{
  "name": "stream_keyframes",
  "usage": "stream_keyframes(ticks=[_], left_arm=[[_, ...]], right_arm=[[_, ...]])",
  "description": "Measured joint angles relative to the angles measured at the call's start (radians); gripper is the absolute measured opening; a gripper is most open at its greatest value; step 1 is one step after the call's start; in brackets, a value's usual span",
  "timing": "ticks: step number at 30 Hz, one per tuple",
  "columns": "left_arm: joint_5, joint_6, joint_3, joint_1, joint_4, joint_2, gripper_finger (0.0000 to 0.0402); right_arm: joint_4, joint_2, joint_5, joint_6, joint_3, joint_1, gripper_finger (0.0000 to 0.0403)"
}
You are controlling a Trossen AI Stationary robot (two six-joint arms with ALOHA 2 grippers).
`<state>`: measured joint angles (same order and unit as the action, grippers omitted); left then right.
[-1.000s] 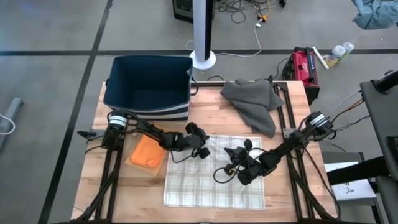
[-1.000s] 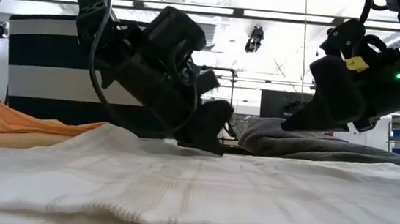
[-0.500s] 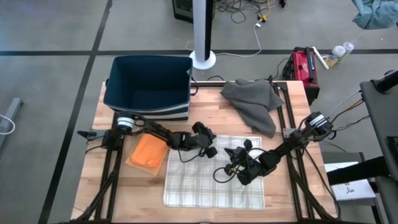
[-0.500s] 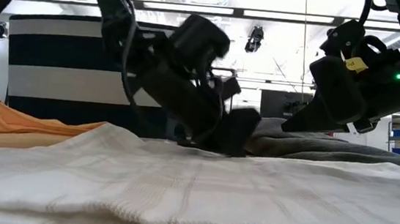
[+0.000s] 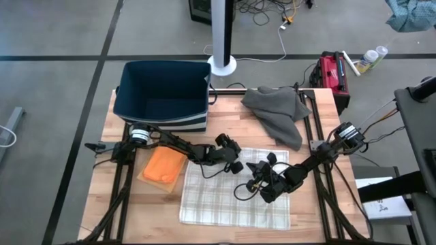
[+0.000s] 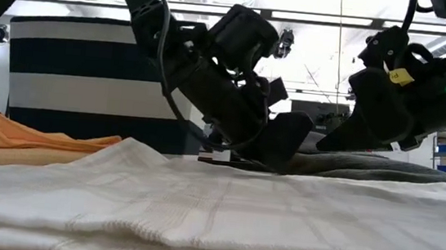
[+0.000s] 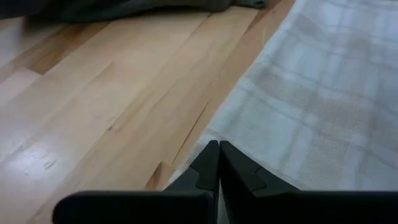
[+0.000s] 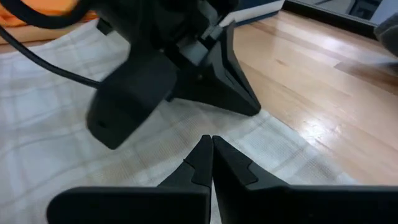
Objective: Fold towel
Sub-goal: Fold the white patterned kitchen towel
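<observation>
Lying flat on the tabletop (image 5: 231, 129), the checked towel (image 5: 231, 197) runs long axis left-to-right, its far edge under the left arm and its right edge under the right arm. Left end effector (image 5: 235, 163), fingers pressed together, sits at that far edge near mid-width; right end effector (image 5: 253, 184), also closed and empty, hovers just inboard over the cloth.

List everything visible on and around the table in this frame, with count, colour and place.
Towel: one, white plaid, flat at the table's front centre.
Grey cloth: one, grey, crumpled at the back right.
Orange cloth: one, orange, folded at the front left.
Bin: one, navy with white stripes, back left.
Table: one, light wood.
Red case: one, red, on the floor by the back right corner.
Pole base: one, white, on the floor behind the table.
Left gripper: shut, on the towel's back edge.
Right gripper: shut, over the towel's right half.
</observation>
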<state>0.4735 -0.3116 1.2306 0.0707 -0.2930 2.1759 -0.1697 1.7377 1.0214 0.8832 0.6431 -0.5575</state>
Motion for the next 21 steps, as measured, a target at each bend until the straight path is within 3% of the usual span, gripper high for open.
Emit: stream_keyframes(ticks=[11, 21], left_arm=[[0.064, -0.013, -0.015, -0.004, 0.024, 0.009, 0.0001], [0.055, 0.014, 0.020, -0.002, 0.015, 0.002, 0.0001]], right_arm=[[0.000, 0.056, -0.011, 0.085, -0.009, 0.002, 0.0000], [-0.003, 0.050, -0.008, 0.079, -0.009, 0.002, 0.0000]])
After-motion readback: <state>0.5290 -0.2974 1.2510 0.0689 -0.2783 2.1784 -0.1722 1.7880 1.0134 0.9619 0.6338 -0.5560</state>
